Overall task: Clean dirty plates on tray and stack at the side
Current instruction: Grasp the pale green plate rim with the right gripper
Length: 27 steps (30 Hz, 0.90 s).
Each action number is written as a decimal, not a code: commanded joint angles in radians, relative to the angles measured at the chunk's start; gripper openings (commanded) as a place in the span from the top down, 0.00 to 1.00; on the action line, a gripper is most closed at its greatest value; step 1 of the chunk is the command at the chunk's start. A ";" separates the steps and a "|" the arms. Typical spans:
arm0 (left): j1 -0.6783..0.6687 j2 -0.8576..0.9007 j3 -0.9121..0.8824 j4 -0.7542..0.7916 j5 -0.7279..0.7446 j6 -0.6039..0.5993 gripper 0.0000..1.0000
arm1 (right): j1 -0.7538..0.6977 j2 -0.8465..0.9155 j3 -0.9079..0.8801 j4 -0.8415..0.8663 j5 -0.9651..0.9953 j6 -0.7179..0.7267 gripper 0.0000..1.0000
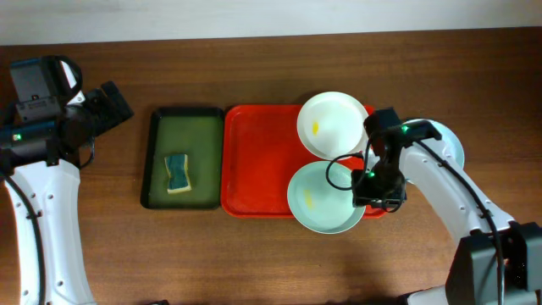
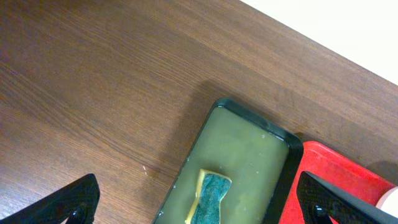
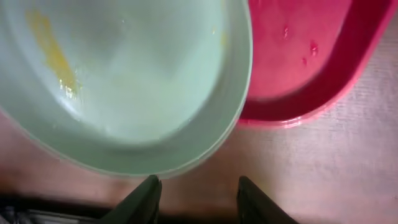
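Observation:
The red tray (image 1: pixel 254 161) lies mid-table. A white plate (image 1: pixel 332 125) with a yellow smear rests on its back right corner. A mint green plate (image 1: pixel 322 196) with a yellow smear sits at the tray's front right and overhangs the front edge; it also shows in the right wrist view (image 3: pixel 124 81). A light blue plate (image 1: pixel 456 146) lies right of the tray, mostly hidden by my right arm. My right gripper (image 1: pixel 373 182) is open and empty, its fingers (image 3: pixel 199 193) just outside the mint plate's rim. My left gripper (image 1: pixel 114 102) is open and empty at the far left (image 2: pixel 199 205).
A dark green black-rimmed tray (image 1: pixel 155 161) stands left of the red tray, holding a blue and yellow sponge (image 1: pixel 177 173). The sponge also shows in the left wrist view (image 2: pixel 210 198). Bare wooden table lies around both trays.

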 commanded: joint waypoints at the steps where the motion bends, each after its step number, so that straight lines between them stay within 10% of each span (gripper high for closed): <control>1: 0.005 0.002 0.002 0.001 0.004 -0.006 0.01 | 0.008 -0.011 -0.051 0.060 0.129 0.136 0.59; 27: 0.005 0.002 0.002 0.001 0.005 -0.006 0.01 | 0.008 -0.008 -0.190 0.295 0.143 0.197 0.95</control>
